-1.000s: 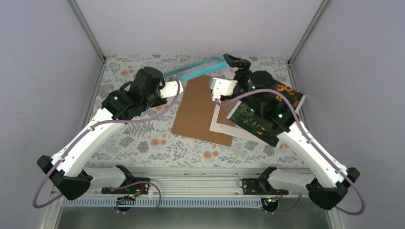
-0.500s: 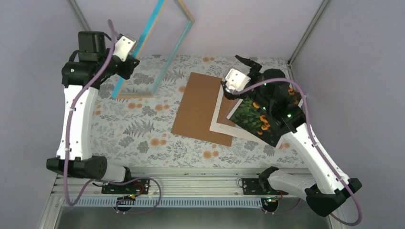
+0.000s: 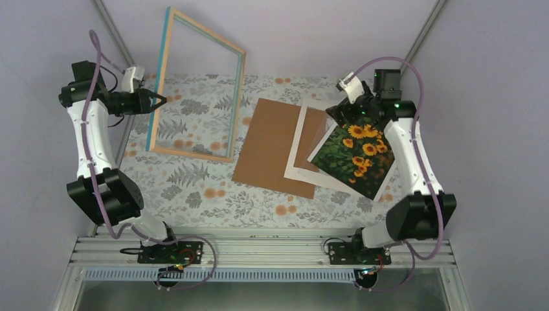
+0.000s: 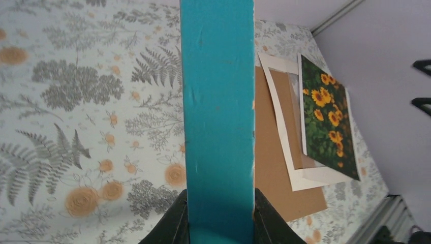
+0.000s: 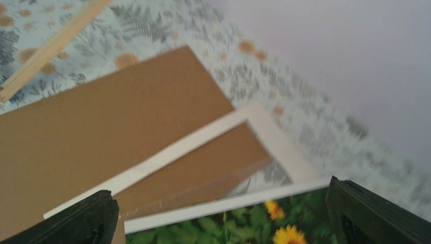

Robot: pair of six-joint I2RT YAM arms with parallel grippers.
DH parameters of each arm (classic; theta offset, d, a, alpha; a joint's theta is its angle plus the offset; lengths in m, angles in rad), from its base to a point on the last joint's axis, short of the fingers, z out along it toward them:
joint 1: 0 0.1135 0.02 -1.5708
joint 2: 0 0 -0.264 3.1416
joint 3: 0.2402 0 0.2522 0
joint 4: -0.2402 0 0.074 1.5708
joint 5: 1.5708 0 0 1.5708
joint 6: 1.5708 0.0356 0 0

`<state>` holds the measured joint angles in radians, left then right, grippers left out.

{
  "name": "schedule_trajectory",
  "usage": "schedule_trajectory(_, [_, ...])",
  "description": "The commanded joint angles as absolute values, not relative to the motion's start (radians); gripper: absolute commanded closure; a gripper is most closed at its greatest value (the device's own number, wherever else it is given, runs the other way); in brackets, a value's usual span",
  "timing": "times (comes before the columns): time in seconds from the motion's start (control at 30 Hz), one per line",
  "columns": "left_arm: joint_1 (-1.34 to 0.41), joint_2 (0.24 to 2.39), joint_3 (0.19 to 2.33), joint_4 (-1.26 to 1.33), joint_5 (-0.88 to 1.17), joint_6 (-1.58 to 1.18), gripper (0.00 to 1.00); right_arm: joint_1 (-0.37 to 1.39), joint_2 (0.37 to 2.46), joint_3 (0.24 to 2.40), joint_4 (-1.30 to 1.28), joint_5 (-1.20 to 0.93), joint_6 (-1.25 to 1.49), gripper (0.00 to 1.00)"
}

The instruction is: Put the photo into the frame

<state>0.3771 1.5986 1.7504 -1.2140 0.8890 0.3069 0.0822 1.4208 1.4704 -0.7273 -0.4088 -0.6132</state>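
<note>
Since the earlier view, the frame had been swung flatter at upper left, its left edge pinched by the left gripper. It was judged best laid flat, back up, beside the brown board. The photo lay at centre right, just under the wide-open, empty right gripper.

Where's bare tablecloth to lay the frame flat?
Free: left half of the tablecloth, left edge to brown board, beneath the frame the left claw holds up. Crowded: right half, where board, white mat and photo overlap.
</note>
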Motion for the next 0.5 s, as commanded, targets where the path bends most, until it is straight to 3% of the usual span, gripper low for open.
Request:
schedule_trajectory(0.0, [0.44, 1.648, 1.694, -1.23, 0.971, 0.375, 0.98, -0.051, 1.518, 1.511, -0.891, -0.589, -0.568, 0.0])
schedule_trajectory(0.17, [0.483, 1.745, 1.704, -1.285, 0.932, 0.448, 0.98, -0.163, 1.568, 1.493, -0.911, -0.657, -0.573, 0.0])
schedule_trajectory(0.47, [0.561, 1.842, 1.677, -1.356, 0.828, 0.62, 0.98, -0.185, 1.588, 1.45, -0.896, -0.677, -0.576, 0.0])
